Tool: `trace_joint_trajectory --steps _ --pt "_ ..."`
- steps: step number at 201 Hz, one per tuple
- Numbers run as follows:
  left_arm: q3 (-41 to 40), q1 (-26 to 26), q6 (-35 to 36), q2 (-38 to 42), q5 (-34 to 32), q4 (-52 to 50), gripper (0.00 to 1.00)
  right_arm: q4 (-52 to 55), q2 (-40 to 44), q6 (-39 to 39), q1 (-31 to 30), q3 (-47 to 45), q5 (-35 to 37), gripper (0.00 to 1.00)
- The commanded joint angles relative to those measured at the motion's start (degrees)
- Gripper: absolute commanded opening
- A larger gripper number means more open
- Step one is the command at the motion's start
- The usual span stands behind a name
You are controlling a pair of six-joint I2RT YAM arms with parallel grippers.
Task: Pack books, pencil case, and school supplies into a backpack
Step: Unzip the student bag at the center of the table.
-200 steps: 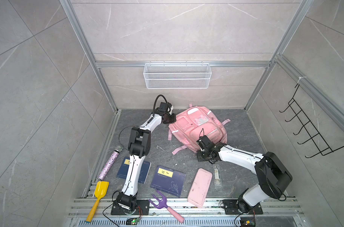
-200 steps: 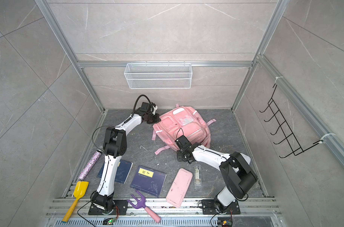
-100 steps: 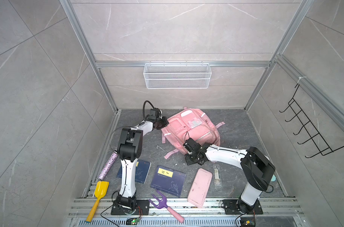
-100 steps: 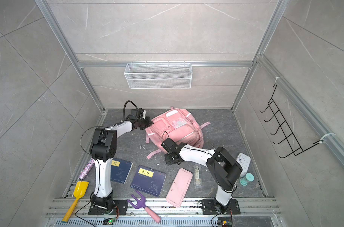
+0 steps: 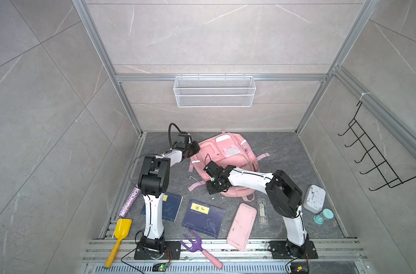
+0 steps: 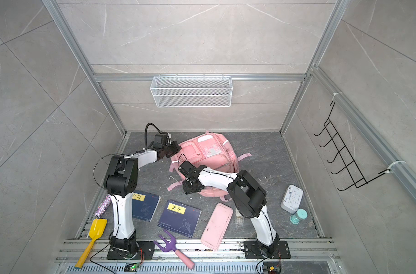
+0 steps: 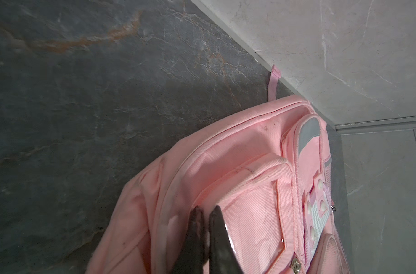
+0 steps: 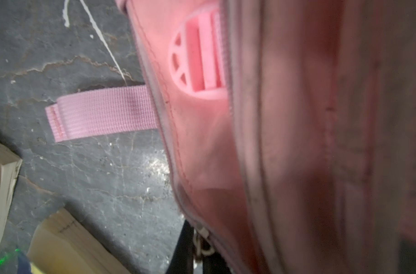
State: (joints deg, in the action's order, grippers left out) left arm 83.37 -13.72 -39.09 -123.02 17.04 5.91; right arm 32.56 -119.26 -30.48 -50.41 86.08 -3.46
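The pink backpack (image 5: 228,156) (image 6: 208,151) lies flat at the back of the floor. My left gripper (image 5: 195,149) (image 7: 207,213) is shut, pinching fabric at the backpack's far left edge. At its near left edge my right gripper (image 5: 213,187) (image 8: 197,251) is shut on a metal zipper pull (image 8: 201,245). Two navy books (image 5: 203,218) (image 5: 171,208) lie in front, one partly behind the left arm. To their right is the pink pencil case (image 5: 242,225) (image 6: 217,226). The clear packet of school supplies (image 5: 262,211) lies beside it.
A white boxy device (image 5: 315,198) and a teal timer (image 5: 323,216) stand at the right. A purple fork (image 5: 197,246), a yellow shovel (image 5: 121,233) and a glittery tube (image 5: 129,204) lie at the front left. A wire basket (image 5: 214,91) hangs on the back wall.
The backpack has slid and turned to the left with both grippers shut on it. The right arm has folded back, uncovering the white device and the timer.
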Motion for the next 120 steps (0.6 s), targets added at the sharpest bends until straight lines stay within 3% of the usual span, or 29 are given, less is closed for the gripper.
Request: trace_joint_trajectory --steps 1,61,120 --pt "-3.0 0.6 -2.6 4.2 -1.1 -2.1 0.00 -1.6 -0.6 -0.8 0.0 3.6 0.8 0.00" --pt "-18.9 4.7 -10.6 12.1 -3.6 8.2 0.00 0.1 3.7 2.7 4.2 0.7 2.5 0.00" --pt "-36.1 2.1 -18.8 20.0 -7.6 19.1 0.00 0.5 12.8 6.9 10.2 -11.4 3.8 0.00"
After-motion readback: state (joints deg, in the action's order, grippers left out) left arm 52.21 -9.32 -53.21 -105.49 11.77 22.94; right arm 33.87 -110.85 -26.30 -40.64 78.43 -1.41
